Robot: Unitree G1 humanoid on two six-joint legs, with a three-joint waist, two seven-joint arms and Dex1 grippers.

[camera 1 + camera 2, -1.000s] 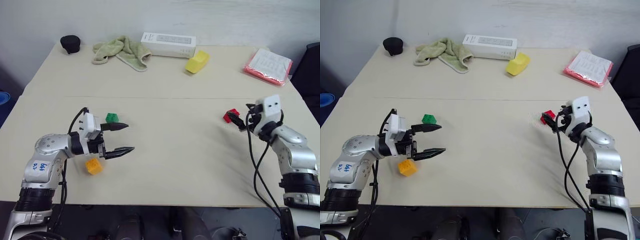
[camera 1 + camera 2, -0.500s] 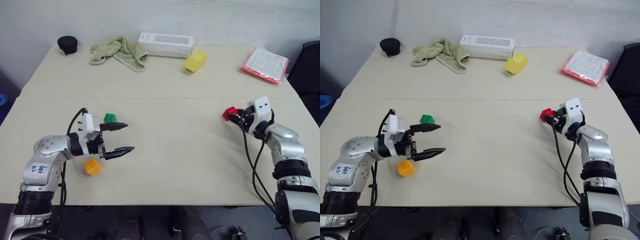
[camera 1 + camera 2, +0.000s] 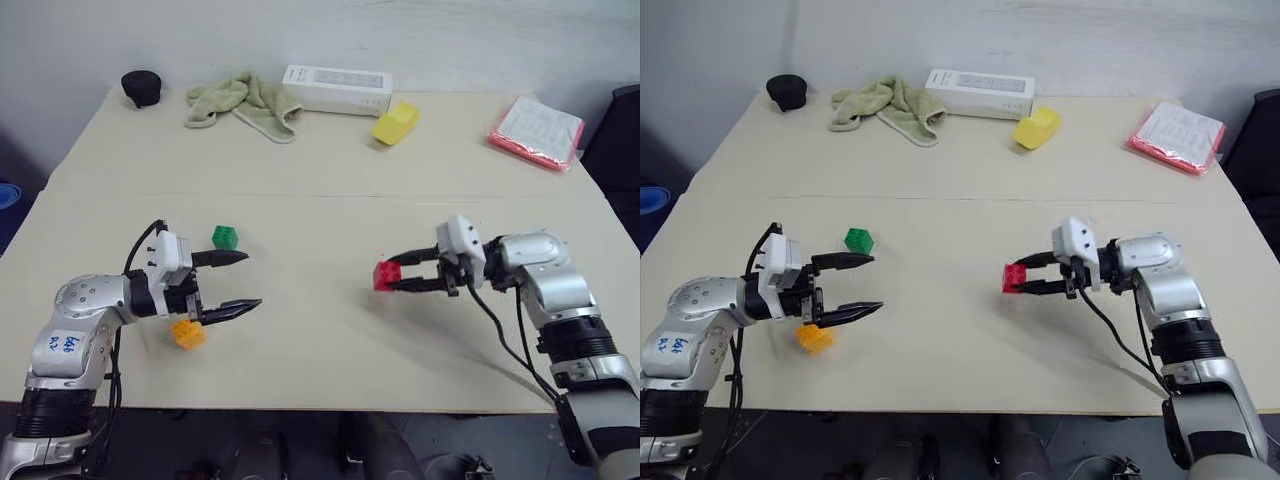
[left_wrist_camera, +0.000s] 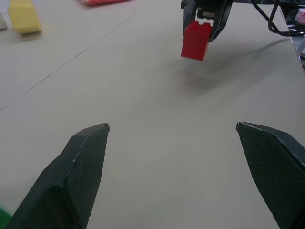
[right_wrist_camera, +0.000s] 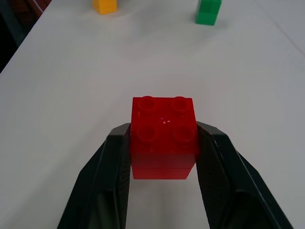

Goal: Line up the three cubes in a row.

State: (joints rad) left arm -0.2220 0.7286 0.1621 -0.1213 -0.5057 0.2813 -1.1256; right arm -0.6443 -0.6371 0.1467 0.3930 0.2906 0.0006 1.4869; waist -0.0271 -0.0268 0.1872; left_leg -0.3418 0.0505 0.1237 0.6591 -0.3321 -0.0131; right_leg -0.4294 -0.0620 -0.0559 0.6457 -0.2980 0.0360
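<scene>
My right gripper (image 3: 392, 277) is shut on the red cube (image 3: 386, 276), holding it just above the table's middle, pointing left; the right wrist view shows the red cube (image 5: 164, 136) clamped between both fingers. The green cube (image 3: 225, 237) rests on the table at the left. The orange-yellow cube (image 3: 187, 333) lies nearer the front edge. My left gripper (image 3: 247, 281) stands open, pointing right, one finger just in front of the green cube, the other beside the orange-yellow one, with nothing between them. The left wrist view shows the red cube (image 4: 196, 40) ahead.
Along the far side of the table (image 3: 330, 170) lie a black round object (image 3: 142, 87), a green cloth (image 3: 245, 101), a white box (image 3: 337, 89), a larger pale-yellow block (image 3: 395, 122) and a pink-edged packet (image 3: 537, 130).
My right gripper has swung left and toward the front edge, to the table's middle, carrying the red cube with it. The left gripper stays open and has barely moved.
</scene>
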